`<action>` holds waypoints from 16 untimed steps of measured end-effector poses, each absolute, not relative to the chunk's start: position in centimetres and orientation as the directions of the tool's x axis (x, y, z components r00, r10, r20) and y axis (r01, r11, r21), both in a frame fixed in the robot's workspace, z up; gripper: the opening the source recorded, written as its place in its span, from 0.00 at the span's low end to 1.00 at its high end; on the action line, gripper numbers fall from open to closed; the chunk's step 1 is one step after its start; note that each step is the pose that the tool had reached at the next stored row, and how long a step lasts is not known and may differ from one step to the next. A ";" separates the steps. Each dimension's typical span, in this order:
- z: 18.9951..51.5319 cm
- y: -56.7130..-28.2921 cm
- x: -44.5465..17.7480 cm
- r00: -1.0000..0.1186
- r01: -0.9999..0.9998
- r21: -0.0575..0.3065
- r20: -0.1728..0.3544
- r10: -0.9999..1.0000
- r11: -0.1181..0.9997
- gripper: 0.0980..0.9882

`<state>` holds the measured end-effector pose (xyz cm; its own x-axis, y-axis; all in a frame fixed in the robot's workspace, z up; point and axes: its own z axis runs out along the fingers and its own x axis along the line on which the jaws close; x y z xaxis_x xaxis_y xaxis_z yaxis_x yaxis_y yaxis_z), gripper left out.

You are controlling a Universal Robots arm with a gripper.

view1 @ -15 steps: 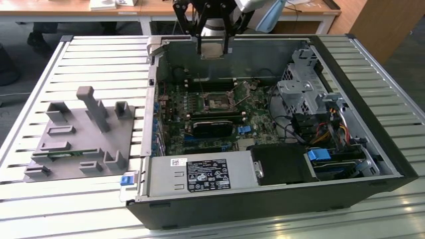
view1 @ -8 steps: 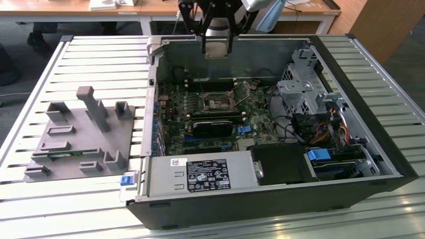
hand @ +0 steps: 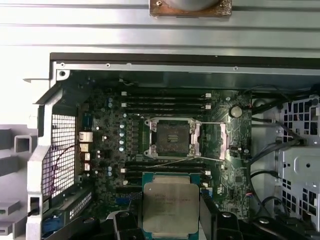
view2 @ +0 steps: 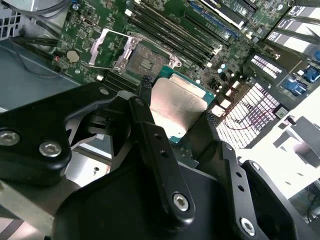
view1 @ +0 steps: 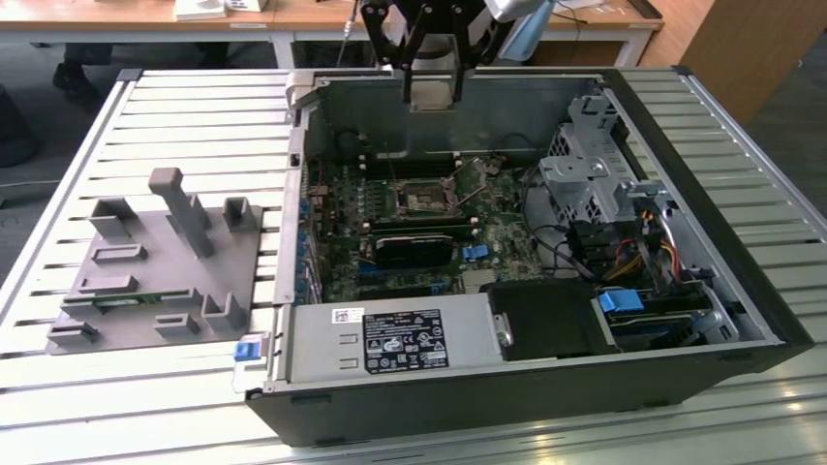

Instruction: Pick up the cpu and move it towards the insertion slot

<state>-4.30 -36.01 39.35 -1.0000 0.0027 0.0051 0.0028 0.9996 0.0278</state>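
Pincer: the black pincer (view2: pixel 175 107) is closed on the cpu (view2: pixel 177 107), one fingertip (view2: pixel 145 84) on each of two opposite edges, as the second wrist view shows.
Cpu: held in the air with its silver top (hand: pixel 170 204) toward the cameras, above the green motherboard (hand: pixel 100 160) and just short of the socket.
Insertion slot: the insertion slot (hand: pixel 172 137) sits open in the middle of the board, silver frame around a dark centre, with nothing in it.
Exterior view: the arm (view1: pixel 433 58) hangs over the far wall of the open computer case (view1: pixel 723 320); the chip is hard to make out there, apparently at the pincer's tip.
Counter: a grey fixture block (view1: pixel 155 262) stands on the slatted counter (view1: pixel 194 116), at the exterior view's left of the case.
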 end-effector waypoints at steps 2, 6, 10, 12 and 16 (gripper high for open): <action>39.4 -35.9 -4.1 -1.000 0.003 0.028 0.005 0.003 1.000 0.50; 39.3 -35.5 -3.7 -1.000 0.003 0.028 0.005 0.003 1.000 0.50; 39.3 -35.0 -3.6 -1.000 0.003 0.028 0.005 0.003 1.000 0.50; 39.3 -34.8 -3.5 -1.000 0.003 0.028 0.005 0.003 1.000 0.50; 39.3 -34.2 -3.5 -1.000 0.003 0.028 0.005 0.003 1.000 0.50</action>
